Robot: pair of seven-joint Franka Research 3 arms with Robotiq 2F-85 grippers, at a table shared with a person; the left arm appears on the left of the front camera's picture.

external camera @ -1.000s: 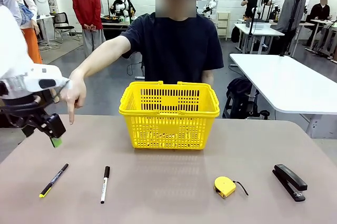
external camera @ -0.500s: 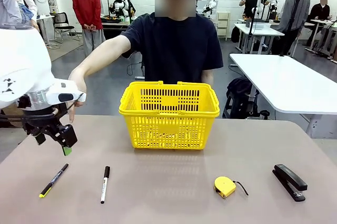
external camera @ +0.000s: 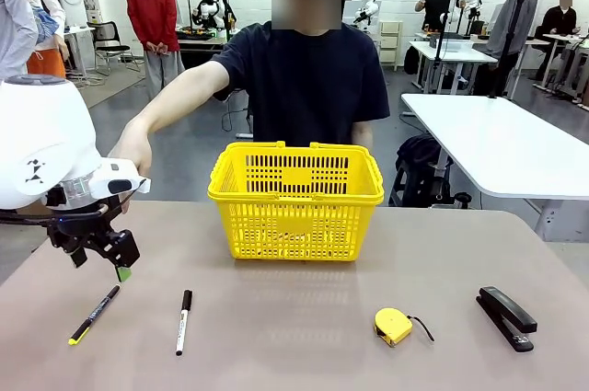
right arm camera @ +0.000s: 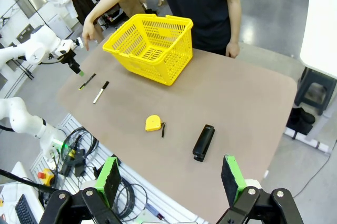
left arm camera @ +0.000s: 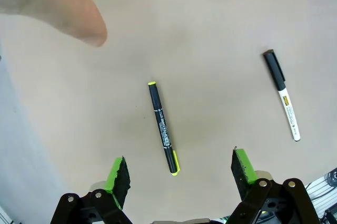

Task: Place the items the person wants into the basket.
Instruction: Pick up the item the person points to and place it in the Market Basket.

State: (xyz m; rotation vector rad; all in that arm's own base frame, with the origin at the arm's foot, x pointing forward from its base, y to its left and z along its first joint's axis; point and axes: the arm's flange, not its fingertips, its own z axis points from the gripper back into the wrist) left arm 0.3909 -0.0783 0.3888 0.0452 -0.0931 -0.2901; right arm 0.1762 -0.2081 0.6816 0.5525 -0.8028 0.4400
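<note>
A slim black pen with a yellow tip lies on the table at the front left. My left gripper hangs open just above and behind it. In the left wrist view the pen lies between and a little beyond the open green fingertips. The person's hand reaches over the table behind my left arm, and a fingertip shows above the pen. The yellow basket stands mid-table in front of the person. A yellow tape measure lies front right. My right gripper is open, high above the table's edge.
A white marker with a black cap lies just right of the pen, also seen as the marker in the left wrist view. A black stapler lies at the front right. Bare tabletop stretches between marker and tape measure.
My left arm has swung right and down, bringing its open gripper over the pen. The person's pointing hand has stayed at about the same height and now sits partly behind the arm.
</note>
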